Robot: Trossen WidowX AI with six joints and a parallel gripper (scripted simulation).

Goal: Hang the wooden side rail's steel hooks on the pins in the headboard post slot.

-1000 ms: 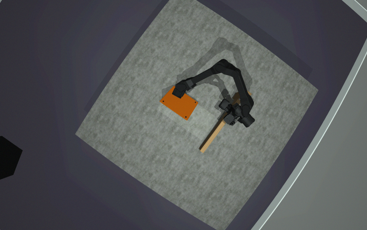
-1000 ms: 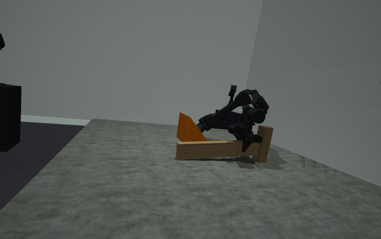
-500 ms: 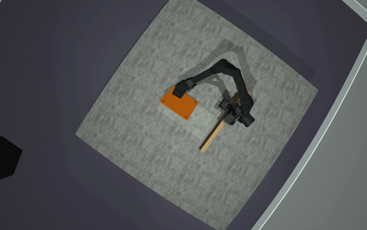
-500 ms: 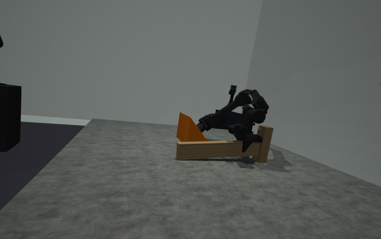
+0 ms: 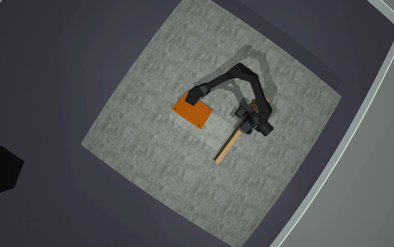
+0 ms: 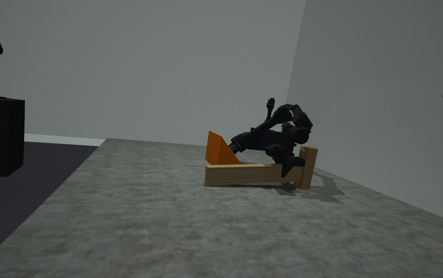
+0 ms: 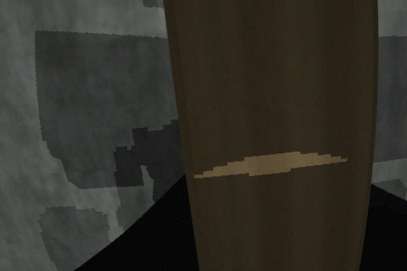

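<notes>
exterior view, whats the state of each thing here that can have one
end effector: shut on the rail, close to the post
rail: gripped, post end against the post, far end down on the table
post: upright
hooks and pins: hidden, seating cannot be told

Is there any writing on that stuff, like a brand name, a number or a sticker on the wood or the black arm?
None: no view shows any word, number, label or sign.
Long wooden side rail: bare wood grain only.
Upright wooden headboard post: plain.
Orange wedge-shaped base plate: only small black dots at its corners, no text.
Black gripper, clamped on the rail: no marking can be made out.
</notes>
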